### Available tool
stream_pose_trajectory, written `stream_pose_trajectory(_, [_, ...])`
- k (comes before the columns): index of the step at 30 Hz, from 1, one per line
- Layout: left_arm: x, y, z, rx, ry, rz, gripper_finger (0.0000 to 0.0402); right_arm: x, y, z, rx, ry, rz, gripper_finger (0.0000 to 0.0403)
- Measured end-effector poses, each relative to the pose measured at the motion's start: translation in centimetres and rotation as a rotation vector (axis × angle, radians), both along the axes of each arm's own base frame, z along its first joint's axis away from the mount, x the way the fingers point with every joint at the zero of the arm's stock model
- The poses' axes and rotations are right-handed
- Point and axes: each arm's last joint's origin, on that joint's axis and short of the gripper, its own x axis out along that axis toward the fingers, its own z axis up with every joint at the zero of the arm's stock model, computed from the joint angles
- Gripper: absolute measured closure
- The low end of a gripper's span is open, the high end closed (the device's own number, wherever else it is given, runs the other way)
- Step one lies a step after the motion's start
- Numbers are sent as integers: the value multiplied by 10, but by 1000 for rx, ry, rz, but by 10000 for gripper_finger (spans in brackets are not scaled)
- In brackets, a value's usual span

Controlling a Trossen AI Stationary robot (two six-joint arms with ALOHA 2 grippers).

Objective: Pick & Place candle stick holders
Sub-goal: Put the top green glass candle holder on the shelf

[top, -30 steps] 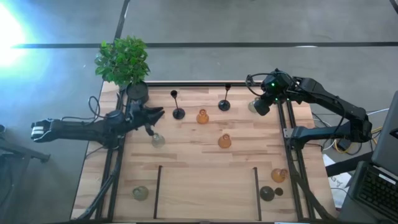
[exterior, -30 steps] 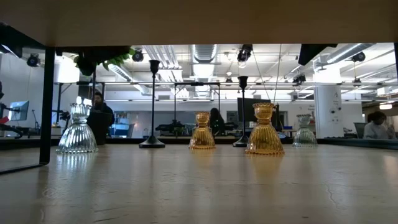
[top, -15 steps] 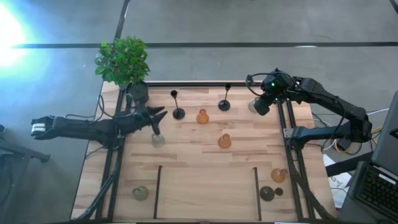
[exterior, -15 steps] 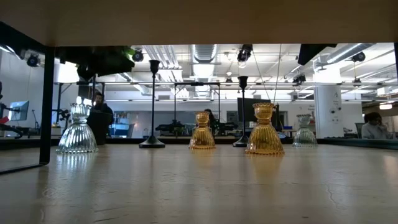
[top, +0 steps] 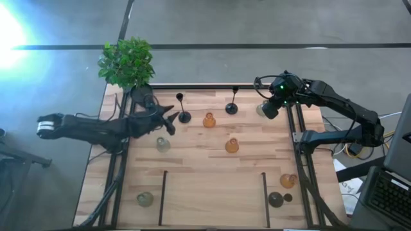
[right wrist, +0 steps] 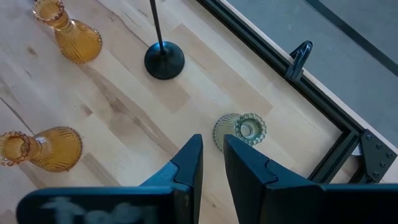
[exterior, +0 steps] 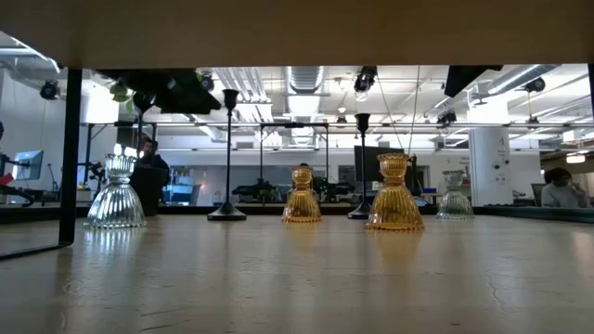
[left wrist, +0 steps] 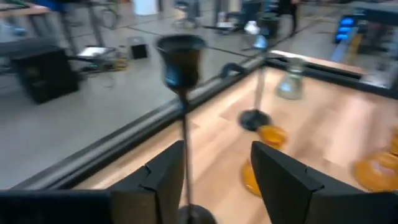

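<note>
A black thin-stemmed candle stick holder point(top: 183, 116) stands on its round base at the table's far left. My left gripper point(top: 171, 120) reaches level toward it, open. In the left wrist view the holder's stem point(left wrist: 184, 134) rises between my left gripper's point(left wrist: 217, 149) fingers, close to one finger point(left wrist: 163, 177); I cannot tell if they touch. My right gripper point(right wrist: 212, 144) hangs over the far right corner above a pale greenish holder point(right wrist: 241, 129), its fingers a narrow gap apart with nothing between them. Amber holders point(top: 209, 120) point(top: 232, 145) stand mid-table.
A second black stemmed holder point(top: 232, 107) stands far centre. A pale holder point(top: 163, 144) sits just near of my left gripper. More holders stand at the near corners point(top: 144, 199) point(top: 288, 181) point(top: 275, 199). A potted plant point(top: 128, 63) stands at the far left corner. Two black bars point(top: 162, 197) point(top: 264, 197) lie near the front.
My left gripper has gone toward the table's right edge, from above the pale holder to the black thin-stemmed holder, and has turned about its own line on the way. No holder has moved.
</note>
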Motion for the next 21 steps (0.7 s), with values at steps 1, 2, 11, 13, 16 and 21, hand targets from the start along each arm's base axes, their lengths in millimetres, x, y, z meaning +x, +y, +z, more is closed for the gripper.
stream_pose_trajectory(1, [2, 1, 1, 6, 4, 34, 197, 0, 0, 0, 0, 0, 0, 344])
stream_pose_trajectory(2, [3, 3, 1, 8, 5, 66, 190, 0, 0, 0, 0, 0, 0, 343])
stream_pose_trajectory(11, [14, 11, -8, -39, 37, 109, 177, 0, 0, 0, -1, 1, 2, 339])
stream_pose_trajectory(13, [16, 12, -10, -44, 49, 104, 177, 0, 0, 0, -1, 1, 2, 342])
stream_pose_trajectory(16, [20, 14, -12, -49, 64, 102, 177, 0, 0, 0, -1, 1, 3, 345])
stream_pose_trajectory(21, [25, 20, -17, -55, 96, 125, 177, 0, 0, 0, -1, 1, 2, 345])
